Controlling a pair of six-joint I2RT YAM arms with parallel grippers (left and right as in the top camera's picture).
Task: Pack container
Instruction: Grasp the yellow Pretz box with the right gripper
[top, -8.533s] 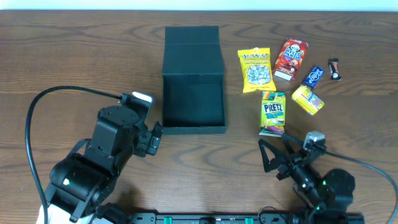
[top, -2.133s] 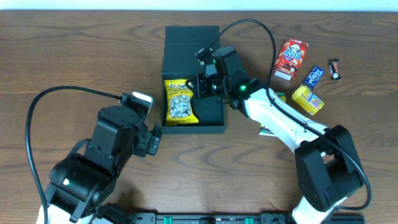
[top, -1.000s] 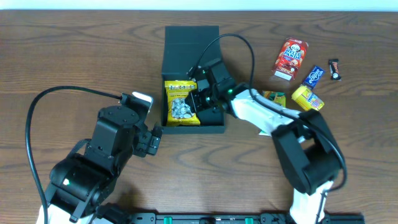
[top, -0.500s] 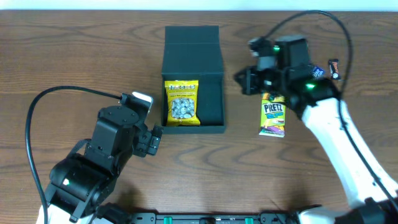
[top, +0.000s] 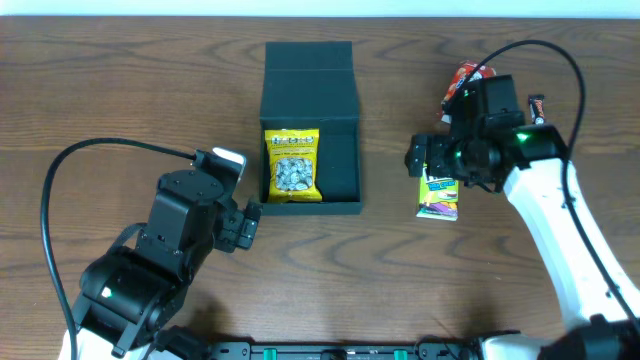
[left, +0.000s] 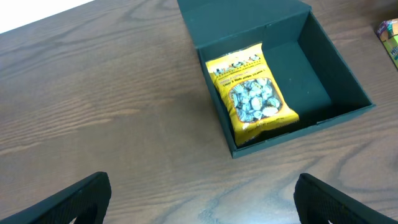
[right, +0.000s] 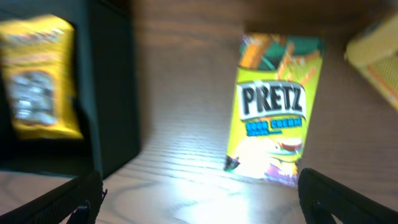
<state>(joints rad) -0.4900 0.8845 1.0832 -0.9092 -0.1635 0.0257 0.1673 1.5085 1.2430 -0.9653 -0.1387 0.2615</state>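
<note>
Container (top: 340, 165): far-centre, lid open, yellow packet (top: 292, 163) inside. Right gripper (right: 199, 186): released, empty, over Pretz box (right: 273, 112), right of container. We judge step: second pick. Next: we lower, centre jaws, clench. Left gripper (left: 199, 193): released, idle.

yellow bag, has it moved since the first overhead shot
Yes, leftward: the bag was right of the box, now it lies inside its left half.
</note>
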